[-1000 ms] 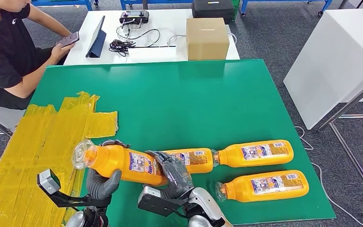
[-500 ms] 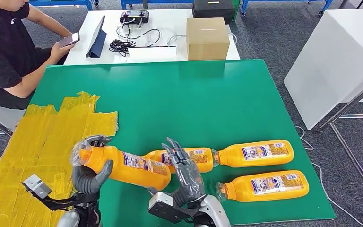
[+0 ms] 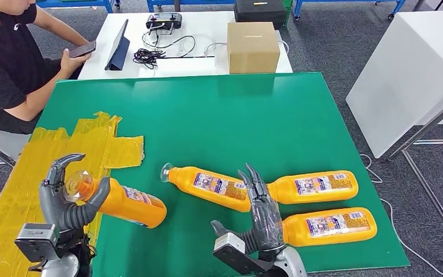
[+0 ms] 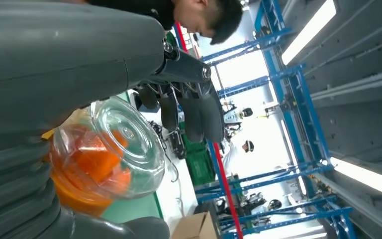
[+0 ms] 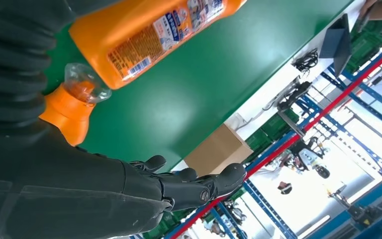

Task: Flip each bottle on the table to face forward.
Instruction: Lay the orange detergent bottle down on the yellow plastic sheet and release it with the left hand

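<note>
The robot's left hand (image 3: 63,193) grips an orange bottle (image 3: 121,201) by its neck at the green worktop's (image 3: 219,121) left edge, its base resting on the surface. The right hand (image 3: 262,216), fingers spread and empty, hovers among three more bottles (image 3: 210,186) lying flat, while a seated person (image 3: 11,63) looks at a phone

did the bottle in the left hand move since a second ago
Yes. The bottle held by the left hand has shifted left, away from the other bottles, and its neck now sits over the yellow tape patch.
</note>
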